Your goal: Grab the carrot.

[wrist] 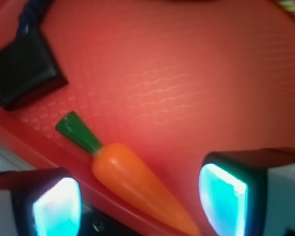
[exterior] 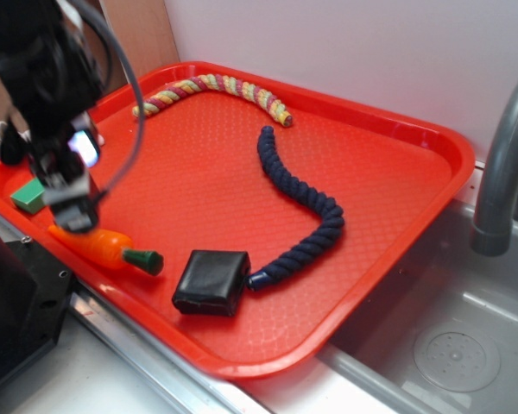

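The carrot (exterior: pixel 104 247) is glossy orange with a dark green stub top. It lies along the near left rim of the red tray (exterior: pixel 388 147), stub pointing right. My gripper (exterior: pixel 73 210) hangs just above the carrot's pointed end. In the wrist view the carrot (wrist: pixel 137 184) lies slantwise between the two glowing cyan fingertips (wrist: pixel 221 199), which stand wide apart and touch nothing. The gripper (wrist: pixel 137 204) is open.
A green block (exterior: pixel 28 197) sits left of the gripper. A black square pad (exterior: pixel 211 282) lies right of the carrot's stub, against a dark blue rope (exterior: pixel 306 211). A striped rope (exterior: pixel 216 86) lies at the tray's back. A sink and grey faucet (exterior: pixel 501 164) are at right.
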Robot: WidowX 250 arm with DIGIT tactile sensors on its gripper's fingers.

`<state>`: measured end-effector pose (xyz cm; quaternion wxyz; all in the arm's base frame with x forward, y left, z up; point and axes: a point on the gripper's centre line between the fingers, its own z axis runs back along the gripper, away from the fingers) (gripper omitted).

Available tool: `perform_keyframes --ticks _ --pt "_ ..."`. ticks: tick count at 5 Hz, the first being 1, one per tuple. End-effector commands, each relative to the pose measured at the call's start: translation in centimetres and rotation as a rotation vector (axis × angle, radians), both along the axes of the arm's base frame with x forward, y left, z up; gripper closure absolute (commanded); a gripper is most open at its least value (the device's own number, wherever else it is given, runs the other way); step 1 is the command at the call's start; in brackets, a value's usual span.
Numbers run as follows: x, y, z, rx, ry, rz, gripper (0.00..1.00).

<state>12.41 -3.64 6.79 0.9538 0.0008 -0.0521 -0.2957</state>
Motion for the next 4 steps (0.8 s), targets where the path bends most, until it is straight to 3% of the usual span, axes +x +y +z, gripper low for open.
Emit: perform_keyframes --ticks 1,2,4 --pt "-1.2 1.4 -2.4 0.024 0.078 0.014 0.00" --pt "-1.5 1.8 -3.7 0.064 0.155 0.023 0.00" --pt "1.3 2.4 -4.6 0.043 0.182 0.009 0.00"
